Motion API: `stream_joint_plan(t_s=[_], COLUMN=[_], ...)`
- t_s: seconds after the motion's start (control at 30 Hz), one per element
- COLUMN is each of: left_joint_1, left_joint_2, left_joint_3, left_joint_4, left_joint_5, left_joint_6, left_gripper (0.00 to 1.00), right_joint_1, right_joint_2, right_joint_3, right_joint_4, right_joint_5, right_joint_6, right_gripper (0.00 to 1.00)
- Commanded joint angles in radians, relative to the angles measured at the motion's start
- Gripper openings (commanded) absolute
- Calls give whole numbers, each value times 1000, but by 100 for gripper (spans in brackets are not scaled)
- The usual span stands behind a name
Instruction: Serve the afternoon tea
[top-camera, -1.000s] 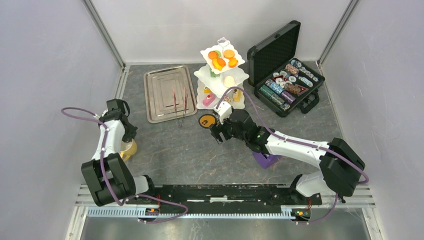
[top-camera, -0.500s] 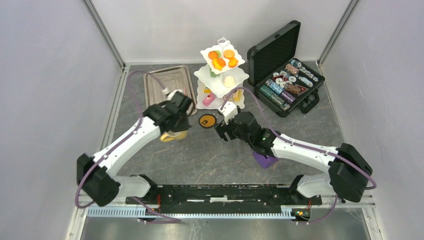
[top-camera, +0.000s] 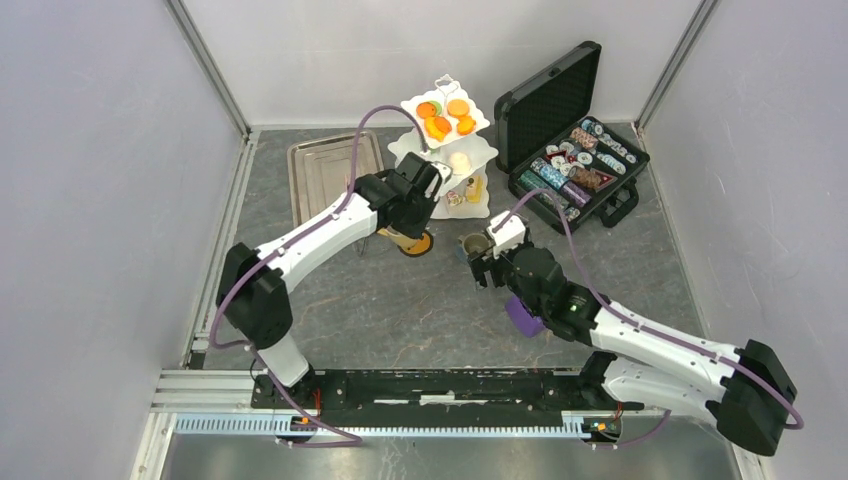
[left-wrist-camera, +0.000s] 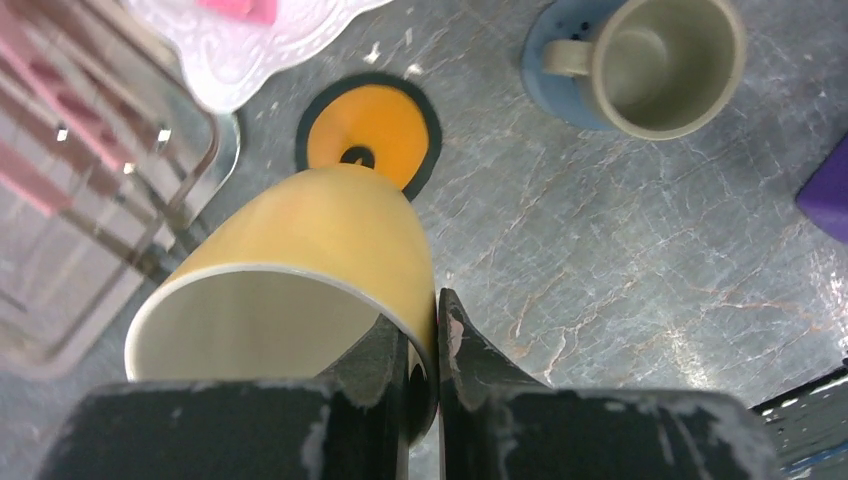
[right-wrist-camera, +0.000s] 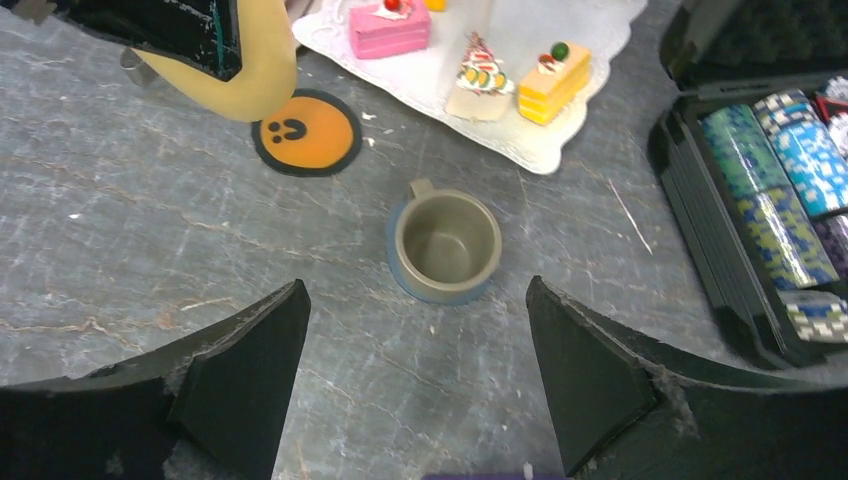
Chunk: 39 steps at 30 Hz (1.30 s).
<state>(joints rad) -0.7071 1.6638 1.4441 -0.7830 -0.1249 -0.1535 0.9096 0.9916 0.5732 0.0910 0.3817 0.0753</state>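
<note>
Left arm: my left pincer (left-wrist-camera: 425, 345) is clamped on the wall of the yellow ceramic mug (left-wrist-camera: 330, 240), with one finger inside the rim and one outside. The mug hangs tilted, mouth toward my wrist. Its base is over the near edge of the round orange coaster with a black rim (left-wrist-camera: 372, 130). I cannot tell whether base and coaster touch.

Right arm: my right pincer (right-wrist-camera: 414, 300) stands wide and holds nothing. Its fingers are spread to either side of the small olive cup (right-wrist-camera: 445, 240), clear of it. The cup sits upright on a round blue coaster (left-wrist-camera: 560, 100) on the grey marbled surface (right-wrist-camera: 150, 220), near the bottom tier of the white scalloped three-tier stand (top-camera: 478, 152).

That tier carries a pink slab pastry (right-wrist-camera: 390, 28), a cream wedge pastry (right-wrist-camera: 478, 88) and a yellow slice pastry (right-wrist-camera: 555, 78).
</note>
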Motion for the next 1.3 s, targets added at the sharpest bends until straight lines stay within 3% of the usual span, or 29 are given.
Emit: stream_joint_plan(t_s=[0.0,0.1,0.23,0.6,0.77,0.93,1.07,1.27], left_joint_1=[0,0,1,25,34,44,47,46], left_joint_2=[75,142,236,304,312,310,250,92], left_joint_3=[112,155,239,258,245,259,272,334], left_joint_4=[60,46,-22,-31,-36,-50,-50,-103], left_joint_5=[122,148,71,61,80,57,61,248], left_joint_6=[219,231,231,218,200,193,181,164], left_gripper=[2,2,2,2,15,35,44,52], right_joint_1=[-3,-5,-5,-6,-6,-6,-7,-5], right_joint_2=[-73,-98,-105,-139,-151,-163,-191,-222], right_joint_3=[-49,-56,-45,-57,-40,24,101,258], right_joint_4=[45,43,15,0,-17,-67,-131,-233], right_joint_5=[81,91,104,109,109,116,135,201], right_joint_6=[34,29,21,30,25,14,-17,-115], right_gripper=[88,88,88,89,89,92,98,98])
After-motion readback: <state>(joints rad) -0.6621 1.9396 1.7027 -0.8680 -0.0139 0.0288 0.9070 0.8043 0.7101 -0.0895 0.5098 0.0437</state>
